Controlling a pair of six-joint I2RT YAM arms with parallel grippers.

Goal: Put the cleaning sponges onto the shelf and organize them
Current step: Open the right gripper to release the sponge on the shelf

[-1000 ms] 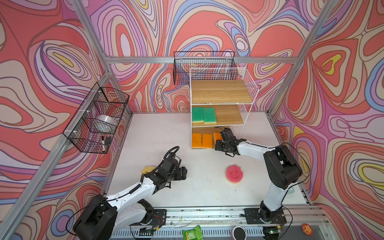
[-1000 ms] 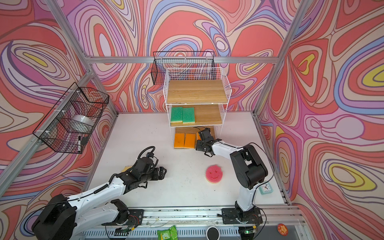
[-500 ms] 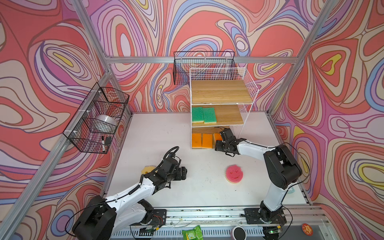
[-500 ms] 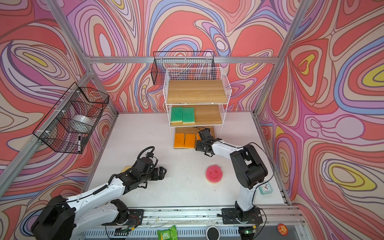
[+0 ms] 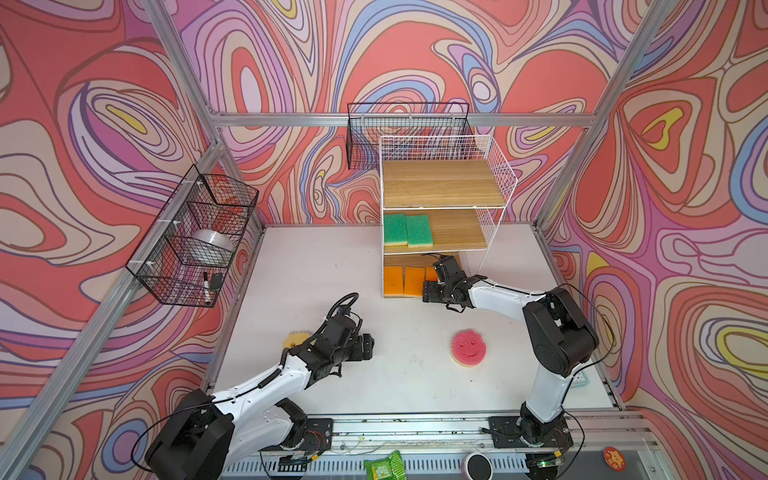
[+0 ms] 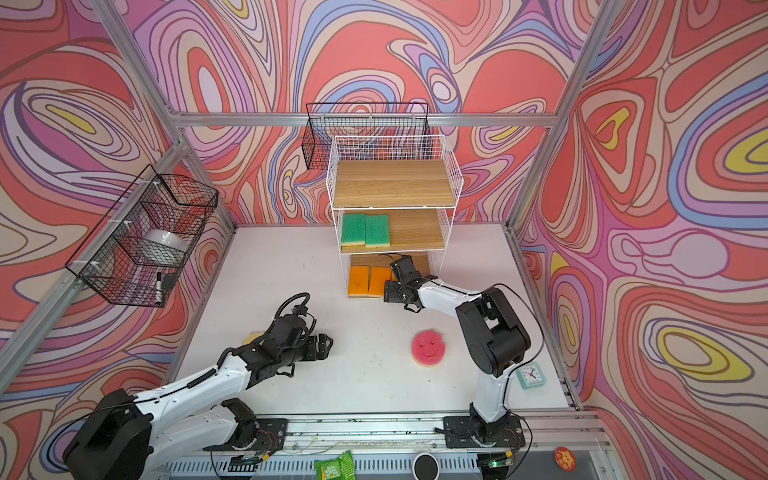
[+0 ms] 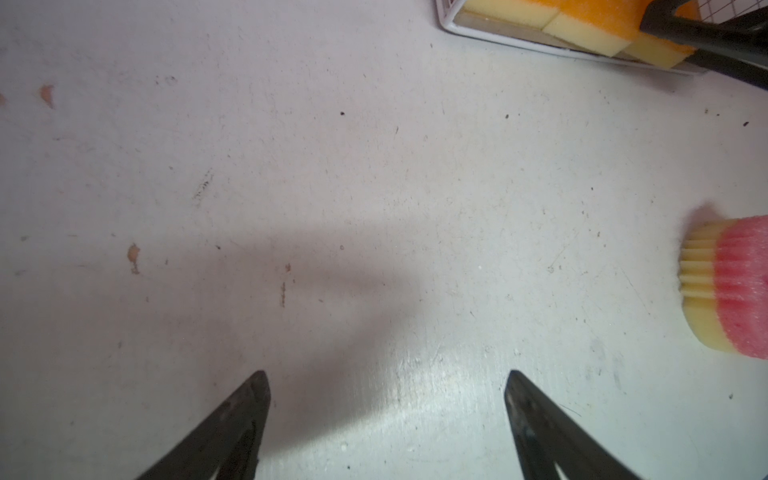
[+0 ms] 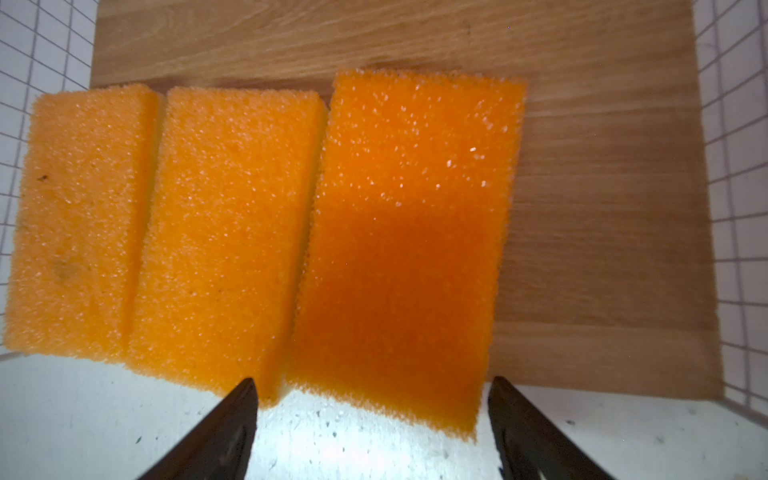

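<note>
The shelf (image 5: 500, 174) stands at the back of the table. Two green sponges (image 5: 407, 229) lie on its middle board. Three orange sponges lie side by side on the bottom board (image 8: 602, 208); the third orange sponge (image 8: 407, 249) is slightly skewed and overhangs the front edge. My right gripper (image 8: 372, 380) is open just in front of it, a finger either side, not touching. A round pink smiley sponge (image 5: 468, 348) lies on the table. A yellow sponge (image 5: 296, 337) peeks from behind my left arm. My left gripper (image 7: 387, 372) hangs open over bare table.
One black wire basket (image 5: 195, 237) hangs on the left wall and another black basket (image 5: 407, 129) hangs behind the shelf top. A small clock (image 6: 530, 375) sits by the right arm's base. A green packet (image 5: 382, 467) lies on the front rail.
The right gripper's jaws have spread wider at the bottom tier, and the third orange sponge lies free on the board. The left arm has not moved.
</note>
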